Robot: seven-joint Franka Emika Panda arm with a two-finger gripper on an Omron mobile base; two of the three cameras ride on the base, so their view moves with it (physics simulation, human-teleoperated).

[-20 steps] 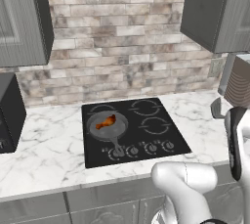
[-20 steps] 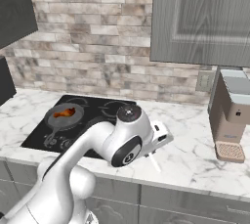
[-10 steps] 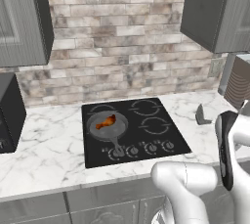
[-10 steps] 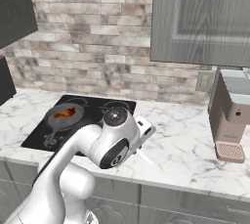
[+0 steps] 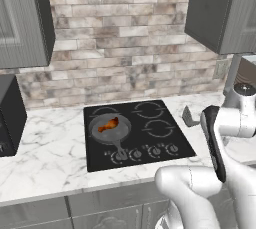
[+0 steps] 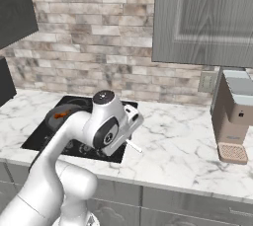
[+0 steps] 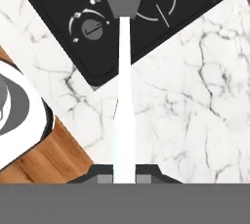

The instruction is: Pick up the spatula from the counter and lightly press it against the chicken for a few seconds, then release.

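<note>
You have the gripper (image 7: 124,173) clamped on the white handle of the spatula (image 7: 124,96), held off the white marble counter (image 6: 188,146). In the hand view its grey blade shows against the black cooktop (image 5: 135,138). The chicken (image 5: 108,124) lies in 1 pan (image 5: 110,132) on the cooktop's left side. A brick wall (image 5: 125,48) stands behind.

Hand view: you lose the blade of the spatula (image 7: 124,96) past the top edge, ahead of the gripper (image 7: 124,175); the handle's butt sticks out past the far side of the gripper.
Left base view: the arm (image 5: 235,123) covers the handle.
Right base view: the arm hides the jaws and half covers the pan (image 6: 53,116) left of the gripper.
</note>
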